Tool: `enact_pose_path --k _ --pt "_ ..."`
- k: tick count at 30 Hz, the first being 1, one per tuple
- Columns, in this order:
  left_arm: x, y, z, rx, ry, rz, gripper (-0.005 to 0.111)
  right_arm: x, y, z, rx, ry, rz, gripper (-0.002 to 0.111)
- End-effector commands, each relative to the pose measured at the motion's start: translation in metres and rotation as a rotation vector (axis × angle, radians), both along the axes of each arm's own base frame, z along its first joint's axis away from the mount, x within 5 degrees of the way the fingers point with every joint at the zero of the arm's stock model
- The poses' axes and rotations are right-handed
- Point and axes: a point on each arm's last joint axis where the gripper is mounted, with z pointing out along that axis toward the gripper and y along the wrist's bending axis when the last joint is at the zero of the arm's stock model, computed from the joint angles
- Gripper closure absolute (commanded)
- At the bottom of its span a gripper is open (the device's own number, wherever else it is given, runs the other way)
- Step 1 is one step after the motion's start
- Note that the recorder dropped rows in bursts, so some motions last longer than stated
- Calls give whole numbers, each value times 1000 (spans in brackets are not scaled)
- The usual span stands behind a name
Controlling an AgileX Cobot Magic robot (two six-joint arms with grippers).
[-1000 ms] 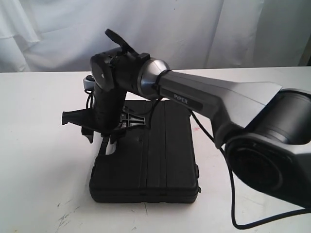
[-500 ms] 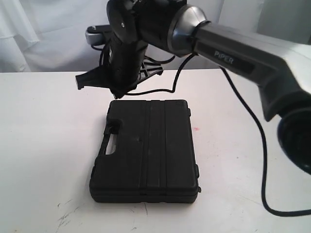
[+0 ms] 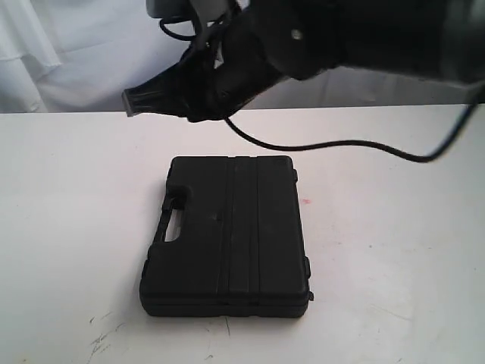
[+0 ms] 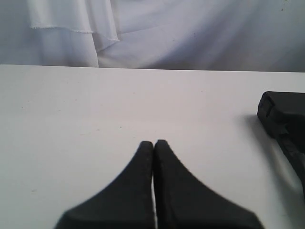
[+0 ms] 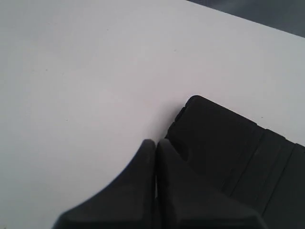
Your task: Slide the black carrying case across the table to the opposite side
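The black carrying case (image 3: 227,235) lies flat on the white table (image 3: 68,189), its handle cut-out facing left. My right gripper (image 3: 130,101) hangs in the air above and behind the case's far left corner, shut and empty, touching nothing. In the right wrist view its shut tips (image 5: 156,142) hover over a corner of the case (image 5: 238,148). The left gripper (image 4: 154,142) is shut over bare table, with the case's end (image 4: 283,117) off to one side and well apart from it. The left arm is out of the exterior view.
A black cable (image 3: 341,144) droops from the right arm over the table behind the case. A tiny red speck (image 3: 306,202) sits right of the case and dark scuffs (image 3: 102,341) mark the front left. White cloth (image 3: 61,53) hangs behind the table.
The right arm has lifted from the case's handle side up and back, well above the table. The case has not moved.
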Motion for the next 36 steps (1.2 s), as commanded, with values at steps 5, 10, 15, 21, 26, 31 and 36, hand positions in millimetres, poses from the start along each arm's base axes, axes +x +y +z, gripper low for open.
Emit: enact_pose_path --k 5,10,15,21,26,31,36 --pt "0 0 -2 -3 -4 -4 107 -53 -64 33 158 -131 24 108" --pt "0 0 -2 -3 -4 -4 107 -76 -94 50 131 -102 6 108" --pt "0 0 -2 -3 -4 -4 107 -89 -112 66 139 -112 -1 108" --pt "0 0 -2 -3 -4 -4 107 -97 -123 78 152 -154 7 108" --pt "0 0 -2 -3 -4 -4 107 -100 -128 78 124 -144 6 108" --pt "0 0 -2 -3 -4 -4 107 -106 -141 78 101 -157 -4 108" --pt "0 0 -2 -3 -4 -4 107 -104 -185 63 133 -117 -165 108"
